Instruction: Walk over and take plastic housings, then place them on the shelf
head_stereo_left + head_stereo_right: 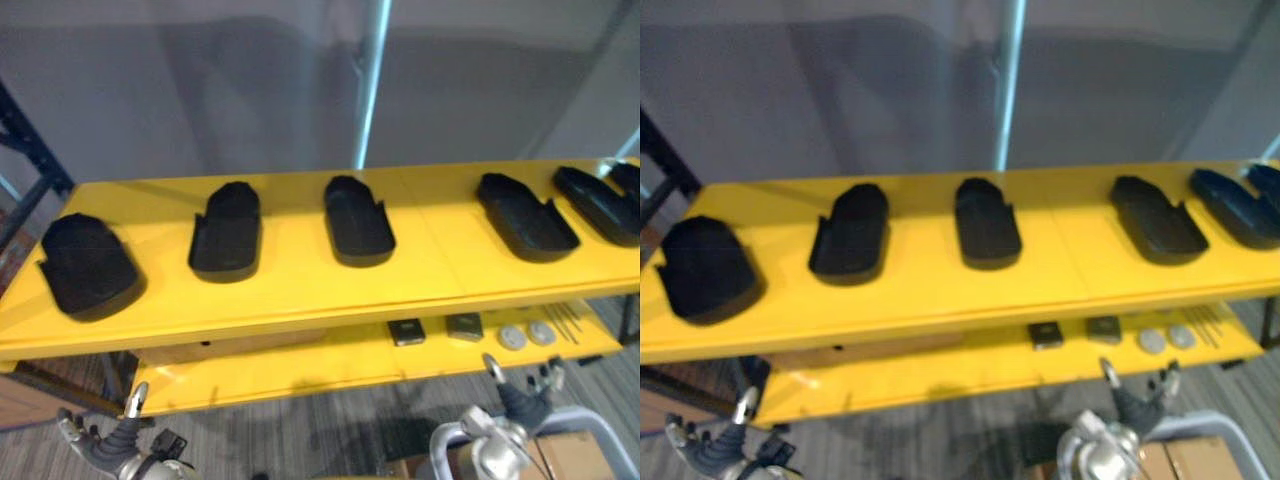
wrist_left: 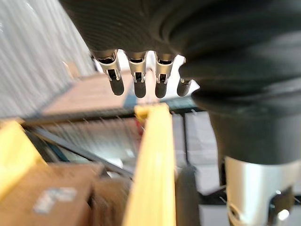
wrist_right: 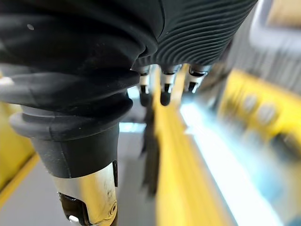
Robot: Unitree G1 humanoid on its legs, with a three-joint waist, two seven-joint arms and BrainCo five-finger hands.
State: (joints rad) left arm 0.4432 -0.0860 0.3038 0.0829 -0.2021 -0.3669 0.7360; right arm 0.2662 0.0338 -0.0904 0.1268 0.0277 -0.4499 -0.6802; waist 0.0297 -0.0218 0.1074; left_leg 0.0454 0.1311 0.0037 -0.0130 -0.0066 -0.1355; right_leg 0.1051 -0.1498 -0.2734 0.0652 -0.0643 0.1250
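Sitting in a row along the top board of the glossy yellow two-level shelf [image 1: 300, 285], the black moulded plastic housings [image 1: 358, 220] are lying apart from one another, hollow side up. The leftmost housing [image 1: 90, 265] is resting near the board's left end, and the rightmost housing [image 1: 628, 178] is being cut off by the edge of the head views, just beside its neighbour.

On the lower yellow board [image 1: 300, 372], two small dark square parts [image 1: 406, 332] are lying next to two round grey discs [image 1: 512, 338] and a few thin metal rods [image 1: 565, 322].

Both hands are held out nearly level in front of the shelf, touching nothing. The left hand [image 1: 105, 450] is showing at the lower left; in its wrist view its fingers [image 2: 139, 82] are straight and loosely spread, holding nothing. The right hand [image 1: 520, 400] is showing at the lower right, its fingers [image 3: 164, 93] likewise relaxed and empty. Every housing is lying on the shelf, none in either hand.
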